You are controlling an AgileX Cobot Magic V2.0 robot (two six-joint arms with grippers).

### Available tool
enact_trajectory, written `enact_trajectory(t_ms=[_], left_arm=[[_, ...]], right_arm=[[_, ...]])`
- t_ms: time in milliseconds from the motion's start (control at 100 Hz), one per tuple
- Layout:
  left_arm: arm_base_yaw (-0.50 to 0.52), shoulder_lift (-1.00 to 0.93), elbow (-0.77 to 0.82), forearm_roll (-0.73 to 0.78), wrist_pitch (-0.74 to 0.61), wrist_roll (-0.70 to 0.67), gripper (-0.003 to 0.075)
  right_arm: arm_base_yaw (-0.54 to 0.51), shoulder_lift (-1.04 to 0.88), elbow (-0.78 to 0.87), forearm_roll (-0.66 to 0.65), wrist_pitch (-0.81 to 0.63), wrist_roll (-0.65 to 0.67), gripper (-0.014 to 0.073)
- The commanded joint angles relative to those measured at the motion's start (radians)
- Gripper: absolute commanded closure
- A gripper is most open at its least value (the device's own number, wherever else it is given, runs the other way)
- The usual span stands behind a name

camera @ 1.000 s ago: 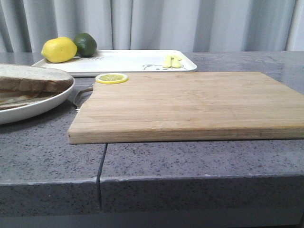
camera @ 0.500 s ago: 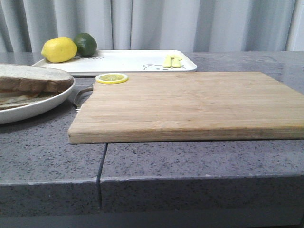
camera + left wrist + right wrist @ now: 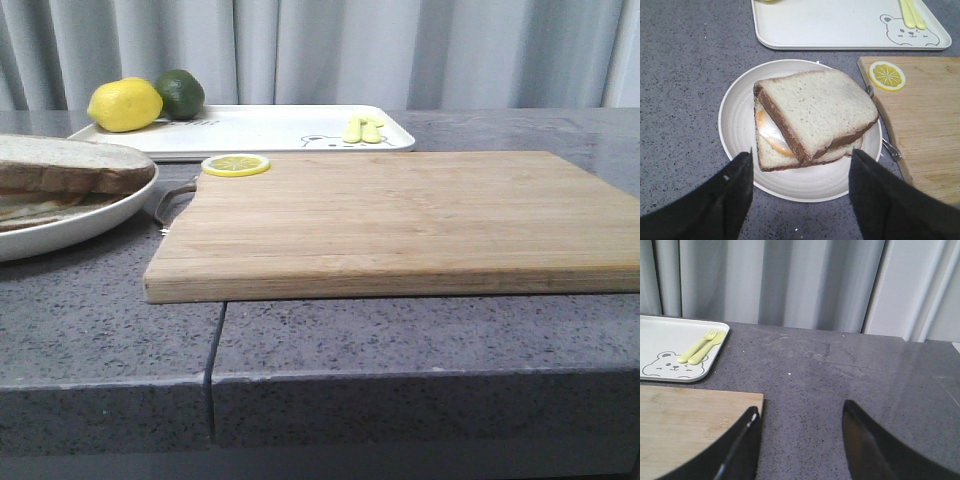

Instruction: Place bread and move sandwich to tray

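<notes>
Bread (image 3: pixel 815 112): thick slice, dark crust, lying askew on top of the sandwich (image 3: pixel 771 150), whose fried egg shows orange at one edge between the slices. Stack resting on round white plate (image 3: pixel 737 120), on the grey counter (image 3: pixel 400 340) at front-view left, just beside the wooden cutting board (image 3: pixel 400 215); board's metal handle loop next to the plate rim.

Left gripper (image 3: pixel 800 185) poised above the near edge of the plate, jaws spread wide, one finger on each side of the stack, holding nothing, no contact with bread visible.

Tray (image 3: pixel 270 128): white, rectangular, behind plate and board on the counter, bear drawing at one corner. Sandwich not on it. On the tray: lemon (image 3: pixel 124 104) and lime (image 3: pixel 180 93) touching at the left end, pale yellow fork and spoon (image 3: pixel 702 346) beside the bear.

Lemon slice (image 3: pixel 235 164) flat on the board's far left corner.

Right gripper (image 3: pixel 800 440) over bare counter past the board's right end, jaws apart, empty.

Grey curtain (image 3: pixel 330 50) behind.
</notes>
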Motion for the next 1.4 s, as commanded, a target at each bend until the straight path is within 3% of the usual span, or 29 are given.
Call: enact_trajectory(t_ms=[0,530,700,870,1080,1390], left_arm=[[-0.005,0.004,-0.034,-0.019,-0.059,0.0,0.0334],[-0.005,0.006,-0.034,-0.019,-0.085,0.0,0.0334],[-0.001,0.006,-0.034,-0.007,-0.09,-0.126,0.0334],[0.062,0.029,-0.034,0.021,-0.09,-0.201,0.0334],[0.165,0.114,-0.034,0.008,-0.096,-0.201,0.0334],[0.182,0.29,-0.034,0.008,-0.163,-0.2,0.0334]], right_arm=[[-0.005,0.001,-0.028,-0.018,-0.067,0.002,0.0209],[-0.005,0.001,-0.028,-0.018,-0.066,0.002,0.0209],[-0.005,0.001,-0.028,-0.018,-0.066,0.002,0.0209],[-0.005,0.001,-0.028,-0.018,-0.066,0.002,0.0209],[-0.005,0.001,-0.028,-0.018,-0.066,0.002,0.0209],[-0.005,0.001,-0.028,-0.018,-0.066,0.002,0.0209]])
